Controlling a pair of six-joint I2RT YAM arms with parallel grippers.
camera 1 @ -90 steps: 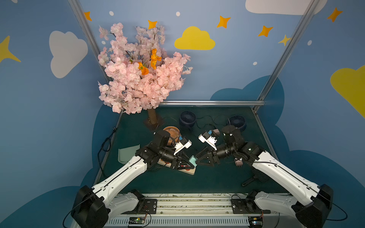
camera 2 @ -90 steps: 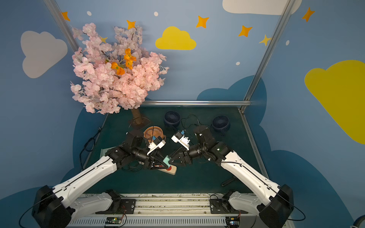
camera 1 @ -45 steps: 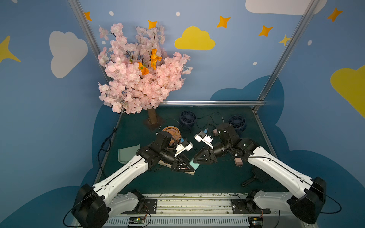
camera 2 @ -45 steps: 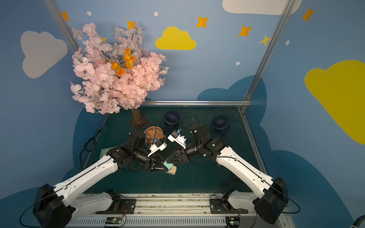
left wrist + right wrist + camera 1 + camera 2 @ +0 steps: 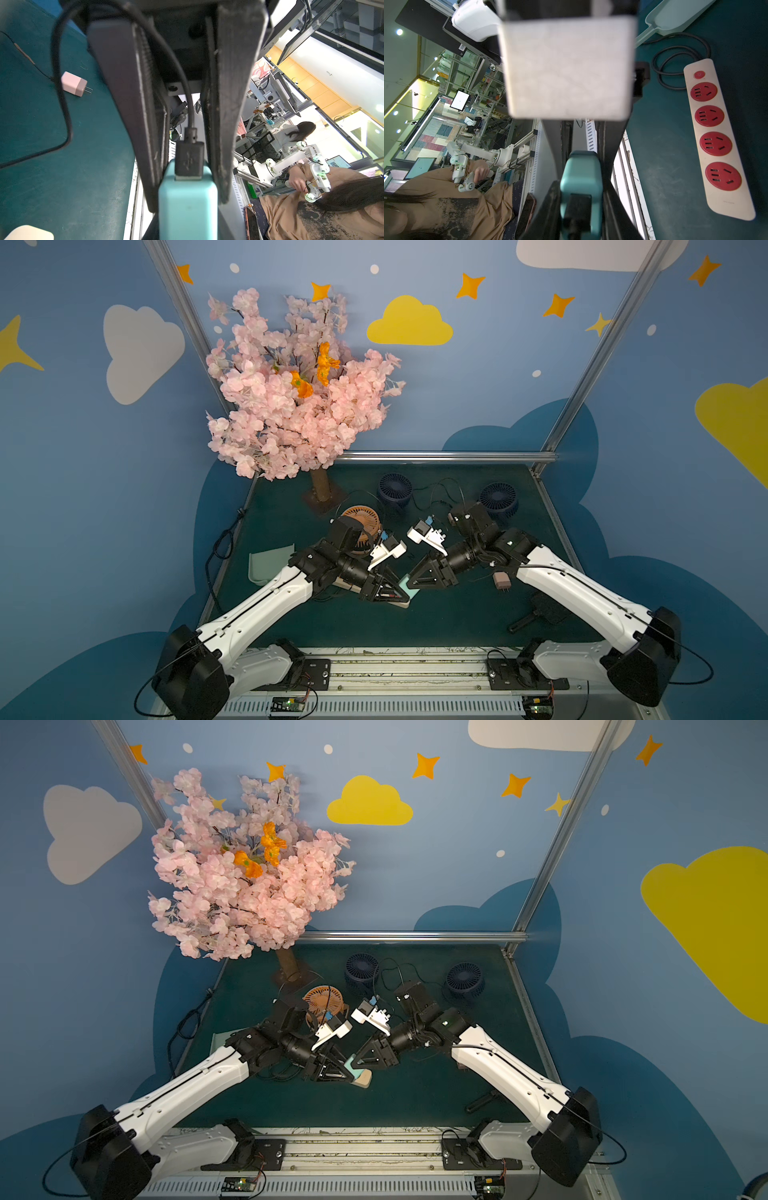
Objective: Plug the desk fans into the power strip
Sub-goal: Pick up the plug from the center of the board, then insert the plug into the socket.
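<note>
A teal adapter (image 5: 188, 205) with a black USB plug (image 5: 189, 160) pushed into it hangs between both grippers above the mat. My left gripper (image 5: 188, 203) is shut on its plug end. My right gripper (image 5: 581, 178) is shut on its other end (image 5: 581, 166). In both top views the two grippers meet tip to tip, left gripper (image 5: 390, 593) and right gripper (image 5: 417, 583), over one end of the cream power strip (image 5: 401, 605). The strip (image 5: 716, 141) lies flat, its red sockets bare. An orange desk fan (image 5: 360, 522) stands behind the left arm.
Two navy fans (image 5: 395, 488) (image 5: 498, 497) stand at the back, with loose black cords between them. A pink adapter (image 5: 501, 581) lies under the right arm. A mint dustpan (image 5: 270, 566) lies at the left, a black tool (image 5: 536, 614) at the right, a blossom tree (image 5: 299, 393) at the back left.
My right gripper has moved left to the teal adapter and its jaws have narrowed onto it. The left gripper has kept its hold and barely shifted.
</note>
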